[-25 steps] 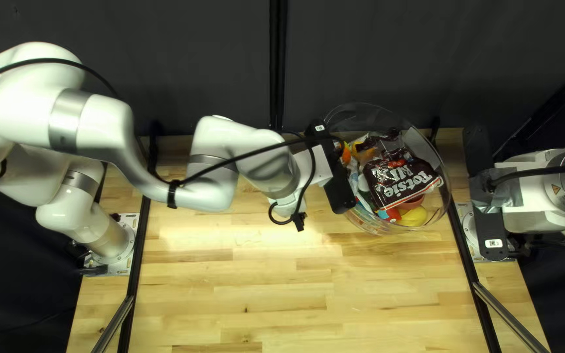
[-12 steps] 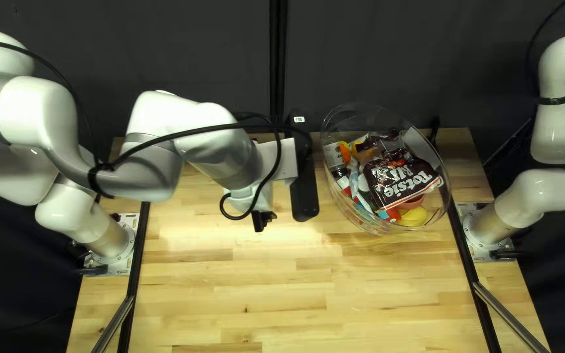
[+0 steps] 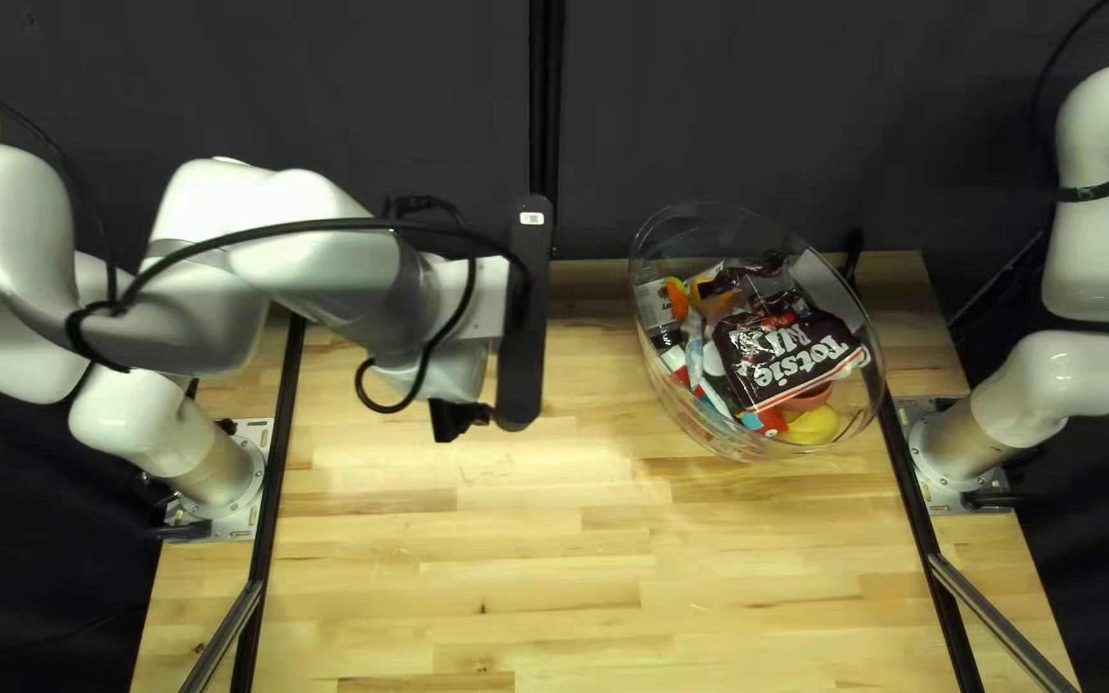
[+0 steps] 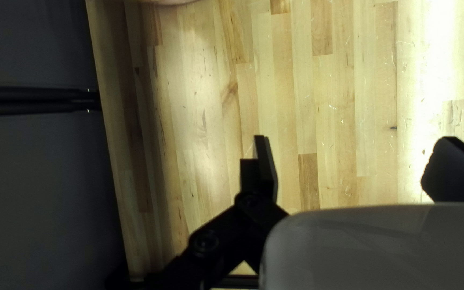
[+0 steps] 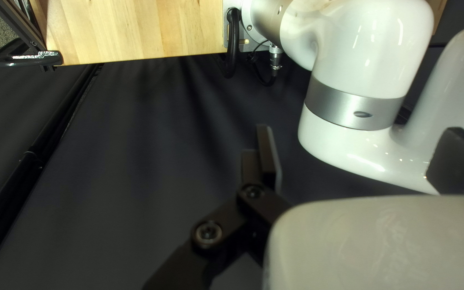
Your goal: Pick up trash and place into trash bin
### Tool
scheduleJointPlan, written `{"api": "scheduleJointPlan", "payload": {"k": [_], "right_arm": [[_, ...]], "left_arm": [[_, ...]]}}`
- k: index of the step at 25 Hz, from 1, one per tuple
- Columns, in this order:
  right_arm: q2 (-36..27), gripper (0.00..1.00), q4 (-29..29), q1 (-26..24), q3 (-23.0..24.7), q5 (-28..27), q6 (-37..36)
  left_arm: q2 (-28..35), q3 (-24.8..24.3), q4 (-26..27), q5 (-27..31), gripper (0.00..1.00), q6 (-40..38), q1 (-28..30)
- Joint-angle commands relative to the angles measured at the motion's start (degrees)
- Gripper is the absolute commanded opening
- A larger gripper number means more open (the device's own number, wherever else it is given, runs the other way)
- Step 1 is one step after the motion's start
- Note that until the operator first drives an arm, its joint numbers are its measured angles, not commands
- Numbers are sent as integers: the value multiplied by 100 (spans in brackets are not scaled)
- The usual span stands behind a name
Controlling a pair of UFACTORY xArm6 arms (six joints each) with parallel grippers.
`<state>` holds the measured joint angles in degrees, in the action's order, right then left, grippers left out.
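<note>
My left claw (image 4: 355, 153) and right claw (image 5: 362, 145) are hanging spread; the bag (image 3: 779, 357) is sitting high in the bin (image 3: 673, 408), possibly risking a spill if bumped.

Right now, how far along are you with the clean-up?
It looks nearly or fully done: a brown bag and a yellow piece lie among other things in the clear bin. Nothing is in hand: my left gripper and right gripper both have their fingers spread, holding nothing. I can't see any loose trash left to collect, though my left arm may hide some.
</note>
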<state>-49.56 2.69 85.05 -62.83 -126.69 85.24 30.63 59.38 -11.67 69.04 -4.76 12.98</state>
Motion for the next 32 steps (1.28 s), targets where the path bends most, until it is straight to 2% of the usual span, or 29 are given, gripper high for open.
{"api": "scheduleJointPlan", "payload": {"k": [1,5,9,14,17,20,23,32], "right_arm": [[0,100,0,0,0,0,0],[0,100,0,0,0,0,0],[0,100,0,0,0,0,0],[-33,100,-98,22,66,13,-41],[-393,100,-271,-1025,460,52,-1164],[-677,100,-484,-2296,1074,442,-2541],[-793,100,-536,-3017,1434,839,-3362],[-797,100,-534,-3099,1453,890,-3481]], "left_arm": [[3,-2,3,-4,100,9,0],[12,12,108,91,100,-15,-68],[-8,357,293,903,100,-231,-188],[119,463,256,1408,100,-543,-145],[14,554,304,1537,100,-613,-164],[-116,683,335,1663,100,-619,-178],[-116,683,335,1663,100,-619,-178],[-116,683,335,1663,100,-619,-178]]}}
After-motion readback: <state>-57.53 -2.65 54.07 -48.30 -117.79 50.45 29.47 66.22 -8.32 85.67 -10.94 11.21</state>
